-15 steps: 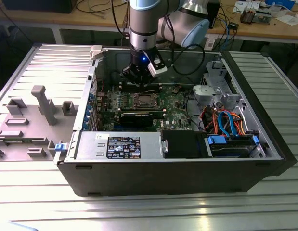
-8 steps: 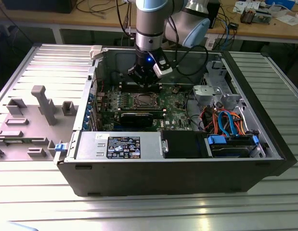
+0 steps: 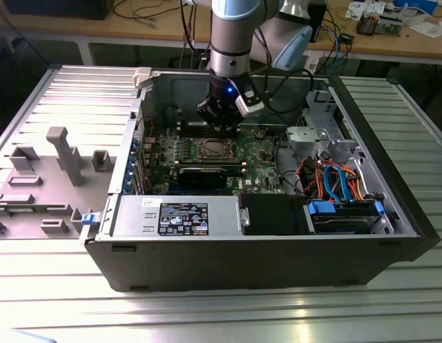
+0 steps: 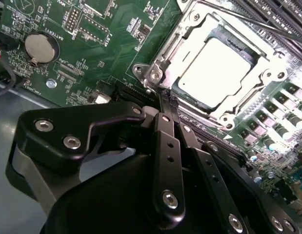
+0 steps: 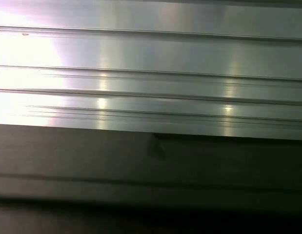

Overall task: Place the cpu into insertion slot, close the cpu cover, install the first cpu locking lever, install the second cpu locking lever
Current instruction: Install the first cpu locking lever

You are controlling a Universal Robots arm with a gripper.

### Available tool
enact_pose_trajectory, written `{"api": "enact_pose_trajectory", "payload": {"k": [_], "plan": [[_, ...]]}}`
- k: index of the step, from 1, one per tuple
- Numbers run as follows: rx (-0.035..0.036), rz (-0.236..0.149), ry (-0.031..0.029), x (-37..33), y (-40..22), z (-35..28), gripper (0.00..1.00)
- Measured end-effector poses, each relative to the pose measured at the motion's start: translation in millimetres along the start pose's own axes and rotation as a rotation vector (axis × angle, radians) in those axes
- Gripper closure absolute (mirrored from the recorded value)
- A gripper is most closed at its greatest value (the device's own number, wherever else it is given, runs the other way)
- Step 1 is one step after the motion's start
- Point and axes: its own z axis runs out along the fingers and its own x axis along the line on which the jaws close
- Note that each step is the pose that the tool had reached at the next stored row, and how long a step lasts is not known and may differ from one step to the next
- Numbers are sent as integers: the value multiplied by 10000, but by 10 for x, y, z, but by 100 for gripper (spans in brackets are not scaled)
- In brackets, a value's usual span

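The cpu (image 4: 214,66) lies flat in the insertion slot (image 4: 150,74), its silvery top facing up. The cpu cover (image 4: 269,78) is folded down around it as a silver frame. A thin locking lever rod (image 4: 248,17) runs along one side of the socket. My gripper (image 4: 166,97) is shut, and its black fingertips (image 4: 163,119) are pressed together at a corner of the socket, right by the rim. In the exterior view the gripper (image 3: 219,127) hangs inside the open computer case just behind the insertion slot (image 3: 210,150).
Around the socket are memory slots (image 4: 282,19), a coin battery (image 4: 41,47) and a black graphics card (image 3: 203,174). The case holds a power supply (image 3: 178,214), a grey drive cage (image 3: 324,139) and cables (image 3: 335,182). A grey fixture (image 3: 42,179) lies on the ribbed table (image 5: 151,73).
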Motion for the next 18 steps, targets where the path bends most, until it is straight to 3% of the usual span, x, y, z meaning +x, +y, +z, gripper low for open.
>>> {"api": "enact_pose_trajectory", "payload": {"k": [3,4,7,10,14,18], "plan": [[-4,-13,-4,-2,21,-18,89],[0,-15,-5,-2,22,-73,89],[0,-13,-17,-1,23,-153,89],[-1,-13,-19,0,9,-164,89],[-2,-19,-18,8,-132,-163,89],[-3,-24,-18,14,-232,-163,89]]}}
